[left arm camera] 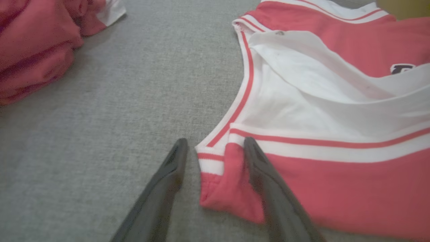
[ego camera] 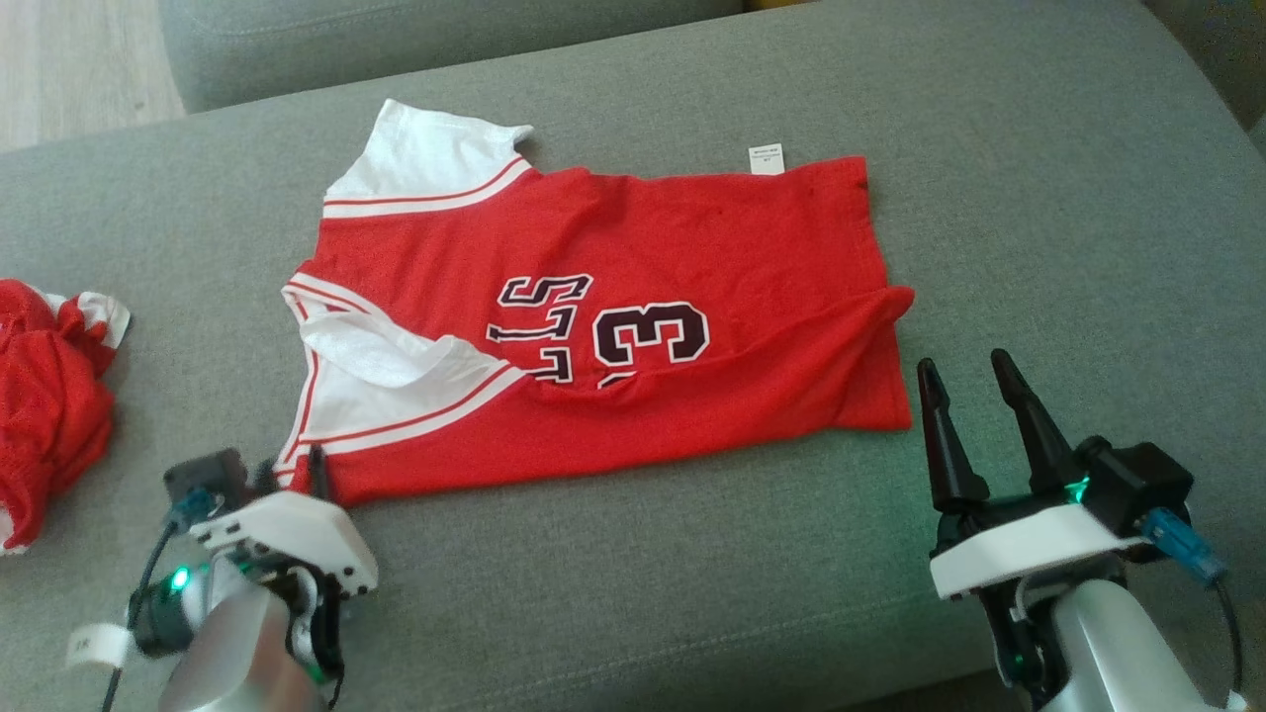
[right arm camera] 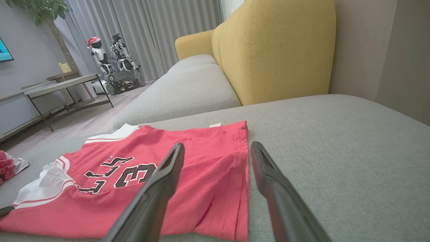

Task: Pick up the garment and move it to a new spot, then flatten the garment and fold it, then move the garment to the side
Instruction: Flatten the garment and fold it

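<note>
L gripper [left arm camera: 215, 148] sat open, straddling the red jersey [ego camera: 692, 247] shoulder corner w/o pinching; R gripper [ego camera: 964, 368] open, empty, near hem.

In the right wrist view, a grey sofa seat [right arm camera: 336, 141] filled the lower right, with a yellow backrest [right arm camera: 275, 50] above it. Grey curtains [right arm camera: 144, 30], a low table [right arm camera: 63, 82] and a pale wooden floor [right arm camera: 77, 124] lay at the upper left.

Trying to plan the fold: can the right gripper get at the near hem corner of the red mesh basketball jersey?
Probably yes. The right gripper, jaws open, sits just beside the near hem corner of the red mesh basketball jersey, with bare grey sofa cushion between them.
</note>
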Motion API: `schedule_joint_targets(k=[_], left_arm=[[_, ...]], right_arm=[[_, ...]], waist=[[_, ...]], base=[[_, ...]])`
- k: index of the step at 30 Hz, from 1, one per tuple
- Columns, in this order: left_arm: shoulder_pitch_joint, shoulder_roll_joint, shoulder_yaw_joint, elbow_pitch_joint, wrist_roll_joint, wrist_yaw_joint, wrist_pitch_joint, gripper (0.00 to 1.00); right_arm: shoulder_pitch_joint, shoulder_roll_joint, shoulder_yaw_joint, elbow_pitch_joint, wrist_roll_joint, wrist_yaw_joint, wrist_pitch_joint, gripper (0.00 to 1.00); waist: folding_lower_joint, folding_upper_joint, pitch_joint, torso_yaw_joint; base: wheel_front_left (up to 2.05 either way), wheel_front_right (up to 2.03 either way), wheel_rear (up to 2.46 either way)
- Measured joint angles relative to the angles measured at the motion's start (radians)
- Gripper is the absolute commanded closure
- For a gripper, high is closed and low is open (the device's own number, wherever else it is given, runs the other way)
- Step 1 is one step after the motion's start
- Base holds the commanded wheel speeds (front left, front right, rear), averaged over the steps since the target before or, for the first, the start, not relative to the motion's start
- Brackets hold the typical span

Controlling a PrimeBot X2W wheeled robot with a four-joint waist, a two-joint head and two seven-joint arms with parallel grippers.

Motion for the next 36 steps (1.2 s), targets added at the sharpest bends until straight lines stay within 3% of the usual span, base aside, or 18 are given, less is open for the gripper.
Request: schedule_joint_targets(k=[7, 13, 18, 27, 28, 29, 30, 36], left_arm=[[-0.019, -0.014, -0.007, -0.001, -0.010, -0.048, -0.028, 1.00], [0.000, -0.026, -0.004, -0.139, -0.005, -0.074, -0.037, 1.00], [0.036, -0.039, -0.007, -0.248, 0.018, -0.088, -0.038, 1.00], [0.083, -0.049, -0.032, -0.324, 0.028, -0.101, -0.038, 1.00], [0.083, -0.050, -0.035, -0.324, 0.028, -0.101, -0.038, 1.00], [0.083, -0.050, -0.036, -0.324, 0.030, -0.101, -0.038, 1.00], [0.083, -0.050, -0.038, -0.324, 0.034, -0.101, -0.038, 1.00], [0.084, -0.051, -0.041, -0.294, 0.035, -0.101, -0.038, 1.00]], right_arm=[[-0.002, 0.023, -0.026, 0.091, 0.012, 0.000, 0.072, 0.00], [-0.054, 0.043, -0.092, 0.258, 0.094, 0.000, 0.135, 0.00], [-0.123, 0.043, -0.146, 0.376, 0.131, 0.000, 0.142, 0.00], [-0.228, 0.044, -0.127, 0.567, 0.274, 0.000, 0.133, 0.00], [-0.242, 0.043, -0.117, 0.582, 0.281, 0.000, 0.133, 0.10], [-0.256, 0.042, -0.103, 0.592, 0.292, 0.000, 0.136, 0.75], [-0.267, 0.041, -0.090, 0.600, 0.301, 0.000, 0.136, 1.00], [-0.288, 0.039, -0.055, 0.653, 0.299, 0.000, 0.122, 1.00]], waist=[[0.0000, 0.0000, 0.005, 0.028], [0.0000, 0.0000, 0.006, 0.079], [0.0000, 0.0000, 0.007, 0.116], [0.0000, 0.0000, 0.018, 0.163], [0.0000, 0.0000, 0.019, 0.165], [0.0000, 0.0000, 0.021, 0.167], [0.0000, 0.0000, 0.023, 0.168], [0.0000, 0.0000, 0.013, 0.168]], base=[[0.00, 0.00, 0.00], [0.00, 0.00, 0.00], [0.00, 0.00, 0.00], [0.00, 0.00, 0.00], [0.00, 0.00, 0.00], [0.00, 0.00, 0.00], [0.00, 0.00, 0.00], [0.00, 0.00, 0.00]])
